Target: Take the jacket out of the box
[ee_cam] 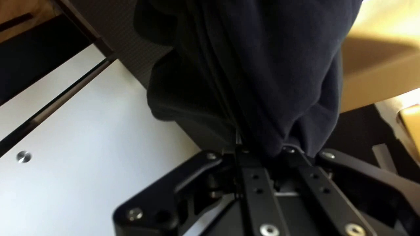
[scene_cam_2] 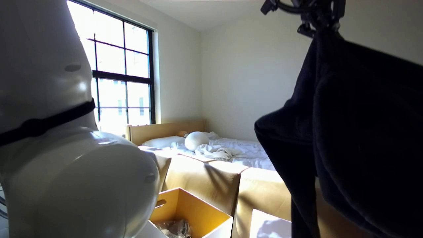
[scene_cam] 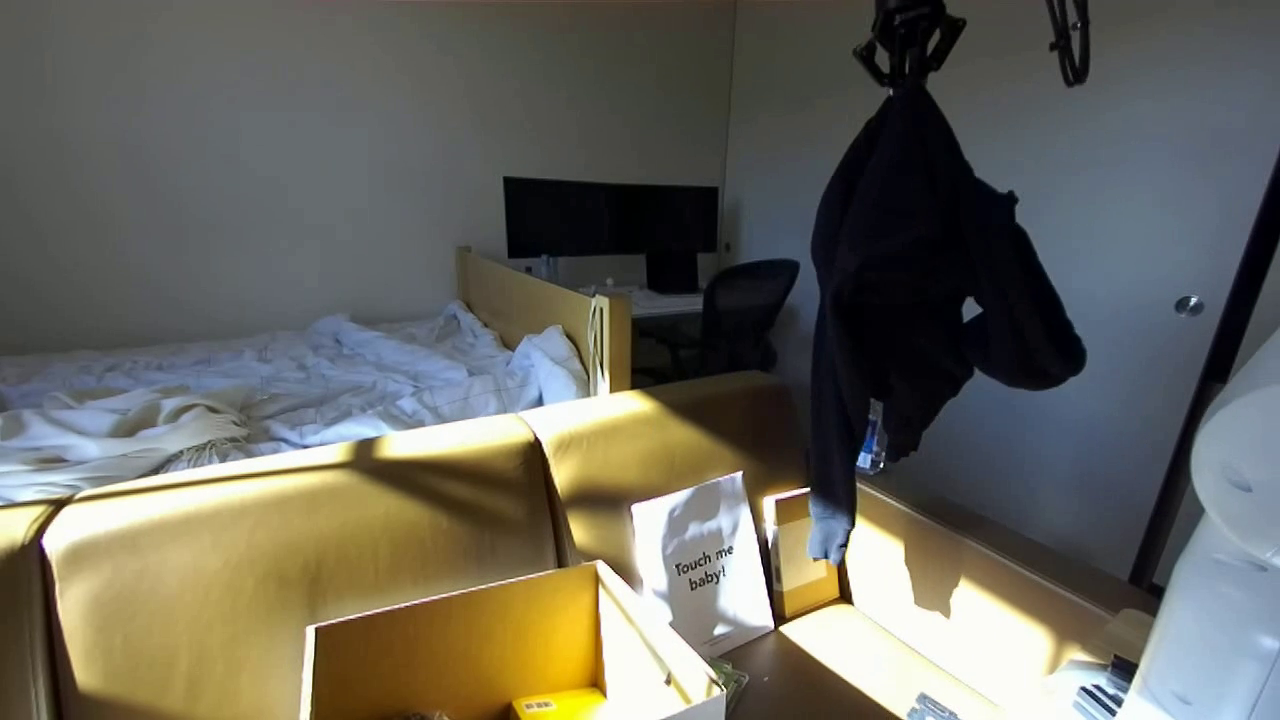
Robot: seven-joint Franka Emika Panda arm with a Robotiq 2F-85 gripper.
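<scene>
The dark jacket (scene_cam: 890, 250) hangs in the air, right of the box in an exterior view; it also shows large and close in an exterior view (scene_cam_2: 360, 125). My gripper (scene_cam: 908, 82) is shut on the top of the jacket, and it also shows in an exterior view (scene_cam_2: 325, 31). In the wrist view, cloth of the jacket (ee_cam: 262, 72) is pinched between the fingertips of my gripper (ee_cam: 267, 150). The open box (scene_cam: 450, 640) stands low in front of the sofa back, apart from the jacket. It also shows in an exterior view (scene_cam_2: 203, 211).
The box holds a yellow item (scene_cam: 560, 706) and a clear plastic bag (scene_cam_2: 176, 228). A tan sofa (scene_cam: 300, 530) runs behind it. A white sign (scene_cam: 705, 565) and a small brown box (scene_cam: 800, 560) lean near the jacket's lower sleeve. A bottle (scene_cam: 872, 440) shows behind the jacket.
</scene>
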